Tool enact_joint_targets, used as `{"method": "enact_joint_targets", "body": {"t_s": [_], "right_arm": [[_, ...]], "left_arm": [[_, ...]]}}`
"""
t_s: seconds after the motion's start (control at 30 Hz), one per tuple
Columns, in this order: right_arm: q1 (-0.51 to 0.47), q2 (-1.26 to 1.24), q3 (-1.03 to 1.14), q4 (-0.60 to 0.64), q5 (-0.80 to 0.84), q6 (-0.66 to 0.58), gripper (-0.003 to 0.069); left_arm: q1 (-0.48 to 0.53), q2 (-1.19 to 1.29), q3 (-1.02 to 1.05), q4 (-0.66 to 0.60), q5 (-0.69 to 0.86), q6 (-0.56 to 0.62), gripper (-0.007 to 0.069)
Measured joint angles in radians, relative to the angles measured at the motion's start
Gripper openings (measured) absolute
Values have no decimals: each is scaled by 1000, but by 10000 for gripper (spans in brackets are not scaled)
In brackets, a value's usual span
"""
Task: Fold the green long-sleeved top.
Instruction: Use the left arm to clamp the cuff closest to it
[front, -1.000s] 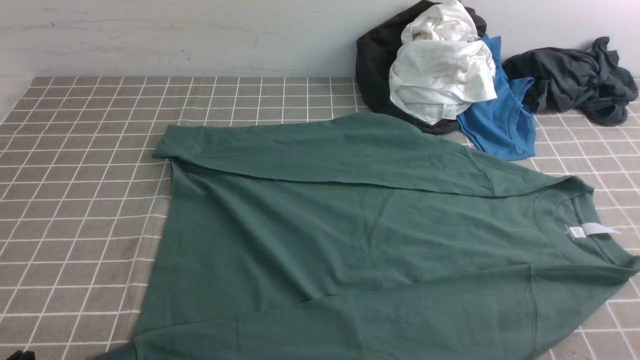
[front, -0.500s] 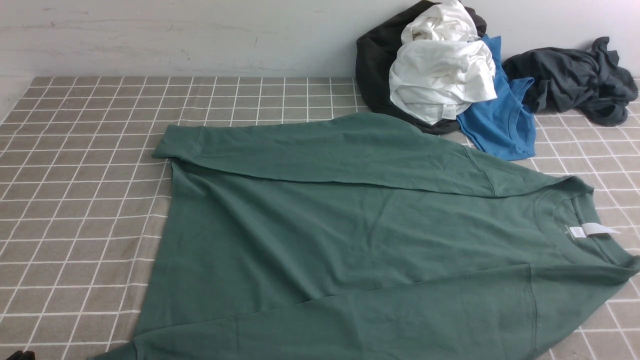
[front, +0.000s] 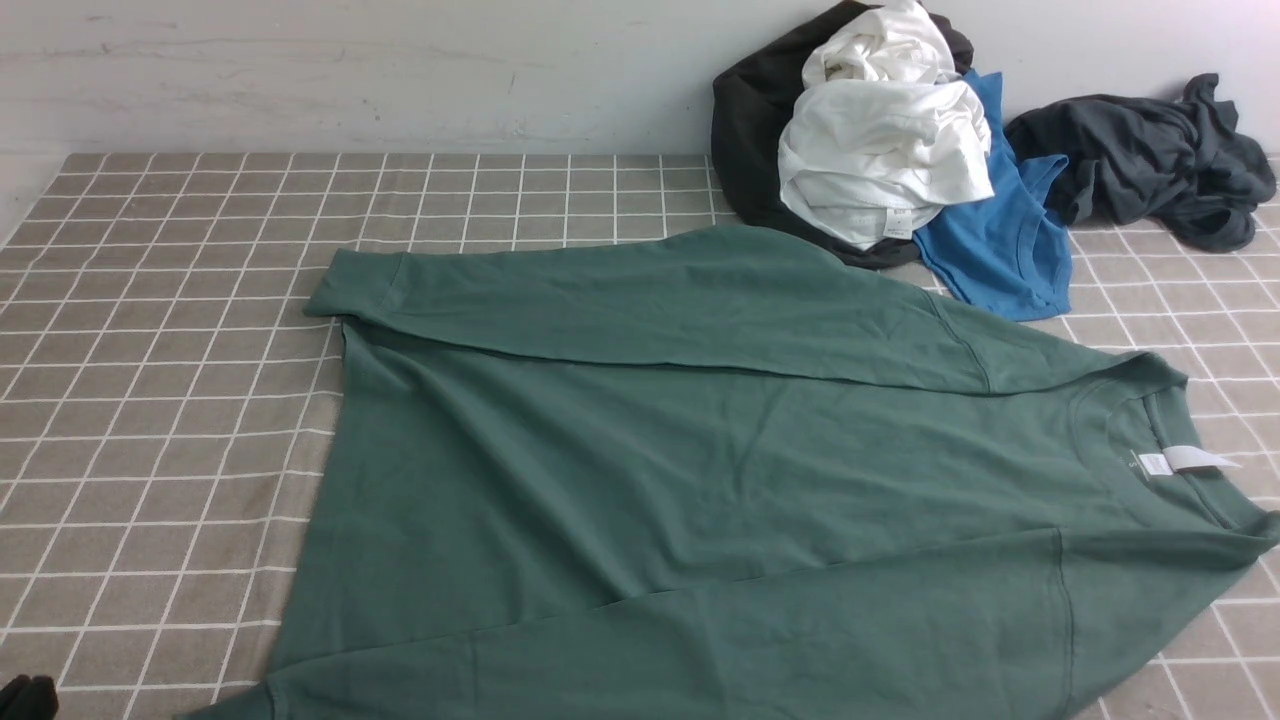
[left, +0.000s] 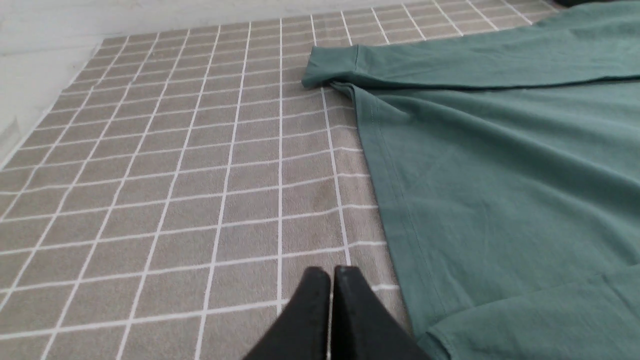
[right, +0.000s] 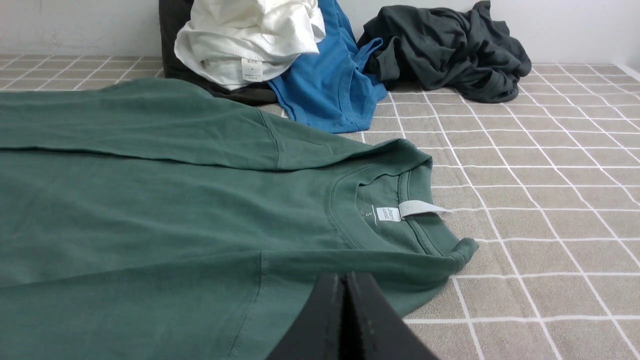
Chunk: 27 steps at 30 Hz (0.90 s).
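The green long-sleeved top (front: 700, 480) lies flat on the checked tablecloth (front: 150, 400), neck and white label (front: 1185, 460) to the right. Its far sleeve is folded across the body, cuff (front: 350, 285) at the left; the near sleeve lies along the front edge. My left gripper (left: 331, 272) is shut and empty, over bare cloth just beside the top's hem (left: 395, 200); only its dark tip (front: 25, 695) shows in the front view. My right gripper (right: 344, 277) is shut and empty, well above the near shoulder, short of the neck label (right: 400, 212).
A heap of clothes lies against the back wall at the right: a white garment (front: 880, 150) on a black one (front: 750, 130), a bright blue T-shirt (front: 1000, 240) and a dark charcoal garment (front: 1150, 160). The blue T-shirt's edge almost touches the top's far shoulder.
The left gripper's dark tip at the front view's lower left corner has shifted slightly. The top and the heap lie as before.
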Motion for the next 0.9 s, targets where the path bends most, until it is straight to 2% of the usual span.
{"method": "enact_joint_targets", "body": {"t_s": [0.13, 0.2, 0.23, 0.33, 0.37, 0.4, 0.43, 0.53, 0.57, 0.63, 0.7, 0.83, 0.9], "right_arm": [[0, 0, 1, 0, -97, 0, -14], [0, 0, 1, 0, -216, 6, -14], [0, 0, 1, 0, -238, 6, -14], [0, 0, 1, 0, -468, 46, -14], [0, 0, 1, 0, -482, 52, -14], [0, 0, 1, 0, -576, 97, -14], [0, 0, 1, 0, -601, 116, -14], [-2, 0, 1, 44, -780, 174, -14], [-2, 0, 1, 53, -796, 178, -14], [-2, 12, 1, 74, -848, 180, -14], [-2, 35, -23, 75, -840, 180, -14], [-2, 150, -193, 19, -709, 180, -14], [-2, 223, -294, -28, -589, 180, -14]], "left_arm": [[0, 0, 1, 0, -130, 2, -7], [0, 0, 1, 0, -248, 3, -7], [0, 0, 1, 0, -257, 3, -7], [0, 0, 1, 0, -431, -7, -7], [0, 0, 1, 0, -441, -12, -7], [0, 0, 1, -1, -515, -31, -7], [0, 0, 1, -1, -549, -44, -7], [0, 0, 1, -2, -757, -178, -7], [0, 0, -5, -1, -775, -212, -7], [0, 14, -68, 1, -743, -278, -7], [0, 49, -144, 7, -672, -295, -7], [0, 247, -423, 25, -333, -275, -7], [0, 371, -538, 33, -192, -241, -7]]}}
